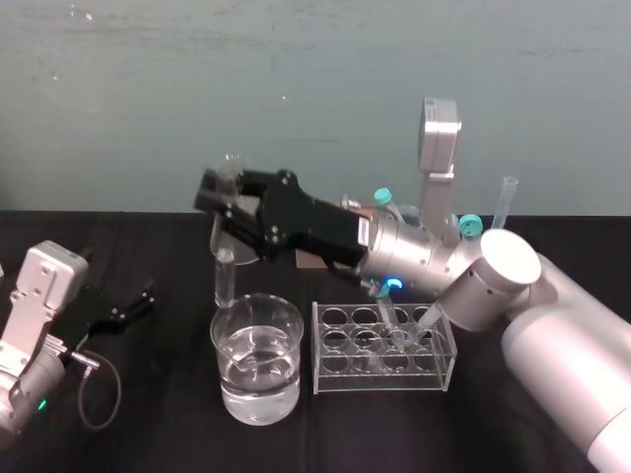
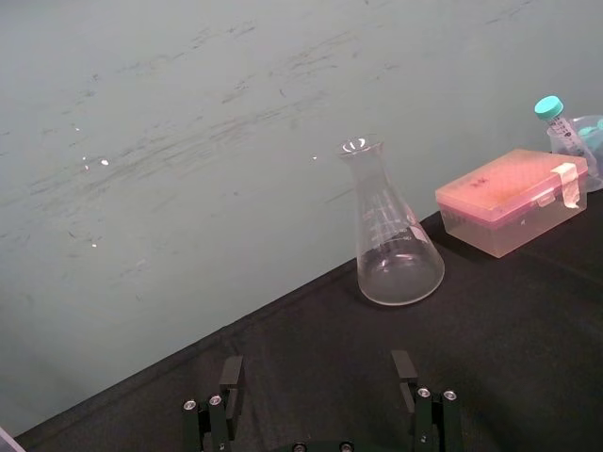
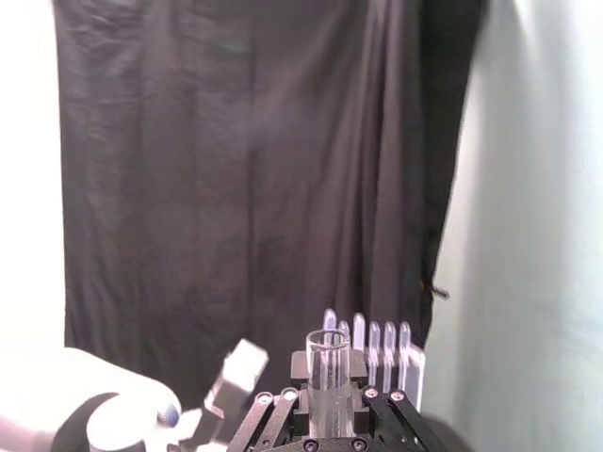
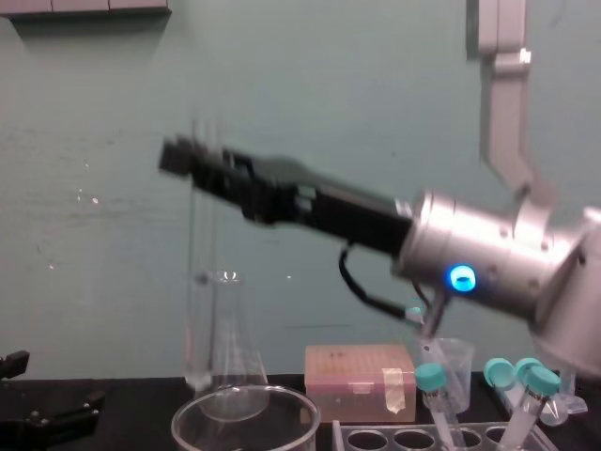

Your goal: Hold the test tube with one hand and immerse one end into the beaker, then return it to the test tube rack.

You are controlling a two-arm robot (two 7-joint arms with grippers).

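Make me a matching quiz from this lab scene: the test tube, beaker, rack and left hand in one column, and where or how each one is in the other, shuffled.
Things:
1. test tube
2. beaker
3. test tube rack
4. left hand

States:
A. partly filled with clear liquid
B. gripped upright by the right hand
C. open, low at the robot's left
D. right of the beaker, holding teal-capped tubes

Pairs: 1-B, 2-A, 3-D, 4-C
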